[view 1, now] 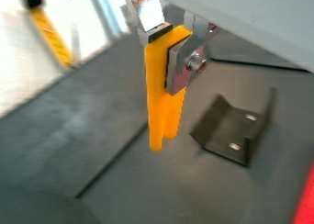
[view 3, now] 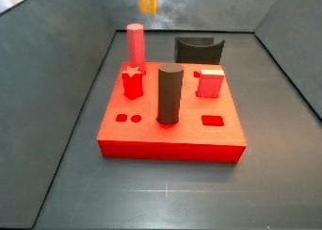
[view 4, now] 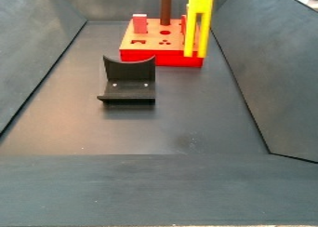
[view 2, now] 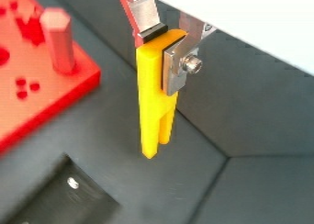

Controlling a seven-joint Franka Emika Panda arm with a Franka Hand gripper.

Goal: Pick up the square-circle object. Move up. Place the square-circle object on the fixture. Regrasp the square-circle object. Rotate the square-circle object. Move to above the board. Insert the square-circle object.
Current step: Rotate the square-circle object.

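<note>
My gripper is shut on the top end of the square-circle object, a slim yellow-orange rod that hangs upright, clear of the floor. In a side view the rod hangs near the red board, beyond the fixture; the gripper itself is cut off above the frame. In a side view only the rod's lower end shows at the top edge, behind the board and the fixture. The fixture lies on the floor beside the rod.
On the board stand a pink peg, a thick dark cylinder and a small red cube. Sloping dark walls enclose the floor on both sides. A yellow-black strip shows outside the bin.
</note>
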